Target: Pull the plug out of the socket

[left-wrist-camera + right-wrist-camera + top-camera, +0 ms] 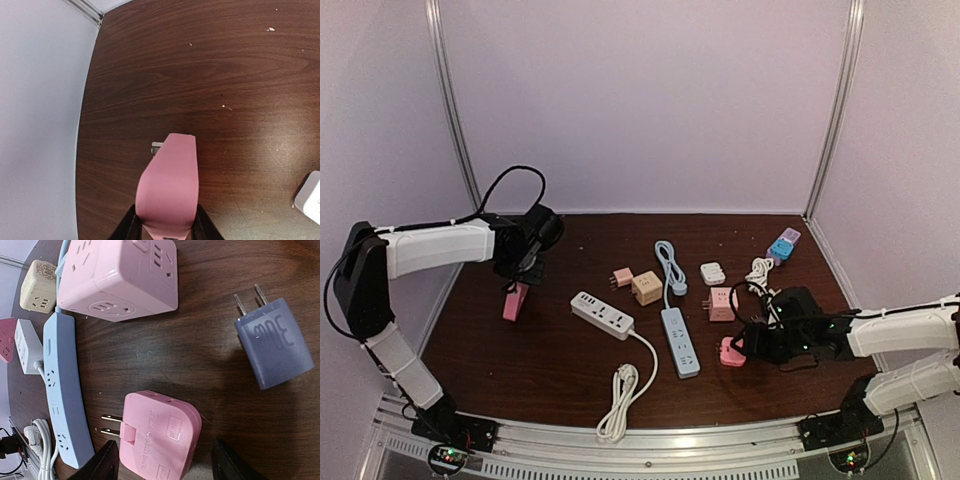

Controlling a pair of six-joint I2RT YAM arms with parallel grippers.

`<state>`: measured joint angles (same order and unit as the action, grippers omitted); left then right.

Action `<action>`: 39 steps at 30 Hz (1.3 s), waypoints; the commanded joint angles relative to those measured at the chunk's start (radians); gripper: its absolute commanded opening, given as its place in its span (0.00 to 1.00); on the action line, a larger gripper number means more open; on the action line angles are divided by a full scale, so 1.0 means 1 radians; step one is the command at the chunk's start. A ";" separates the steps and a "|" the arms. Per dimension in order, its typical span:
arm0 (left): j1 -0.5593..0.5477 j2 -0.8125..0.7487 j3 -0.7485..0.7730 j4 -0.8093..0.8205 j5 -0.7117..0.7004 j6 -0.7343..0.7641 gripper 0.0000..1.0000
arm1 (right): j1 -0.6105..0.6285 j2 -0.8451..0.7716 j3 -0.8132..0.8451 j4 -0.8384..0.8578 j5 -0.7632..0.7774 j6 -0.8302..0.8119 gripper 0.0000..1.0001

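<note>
Overhead, the left gripper (520,288) is clamped on a pink socket block (515,303) that is held up in the air near the table's (550,370) left edge. The right gripper (745,345) half hides a pink plug (730,352). From the left wrist, the block fills the space between the fingers (131,220), with much of its body and its metal prongs (156,146) sticking out. A white strip (310,197) is cut off at the right. From the right wrist, the plug lies flat with its prongs free, between spread fingers (107,465). A pink cube (120,277), a grey-blue charger (275,342) and a blue strip (62,390) lie around it.
</note>
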<state>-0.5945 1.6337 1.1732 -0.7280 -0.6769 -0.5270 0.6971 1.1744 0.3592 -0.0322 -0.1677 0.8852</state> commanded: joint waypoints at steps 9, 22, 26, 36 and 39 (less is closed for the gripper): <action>0.011 0.203 0.142 -0.024 -0.071 0.037 0.00 | -0.006 -0.061 0.142 -0.177 0.104 -0.086 0.82; 0.043 0.421 0.308 -0.002 0.029 0.088 0.16 | -0.010 0.012 0.254 -0.204 0.120 -0.126 0.86; 0.054 0.451 0.319 0.018 0.059 0.097 0.21 | -0.014 0.016 0.261 -0.204 0.121 -0.126 0.86; 0.055 0.491 0.332 0.040 0.087 0.102 0.37 | -0.015 0.008 0.258 -0.214 0.123 -0.124 0.86; 0.055 0.501 0.332 0.047 0.096 0.102 0.39 | -0.017 0.008 0.259 -0.218 0.124 -0.126 0.86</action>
<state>-0.5514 2.0777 1.5299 -0.6743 -0.7357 -0.4004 0.6884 1.1854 0.5980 -0.2382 -0.0700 0.7658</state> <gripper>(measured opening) 0.389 0.858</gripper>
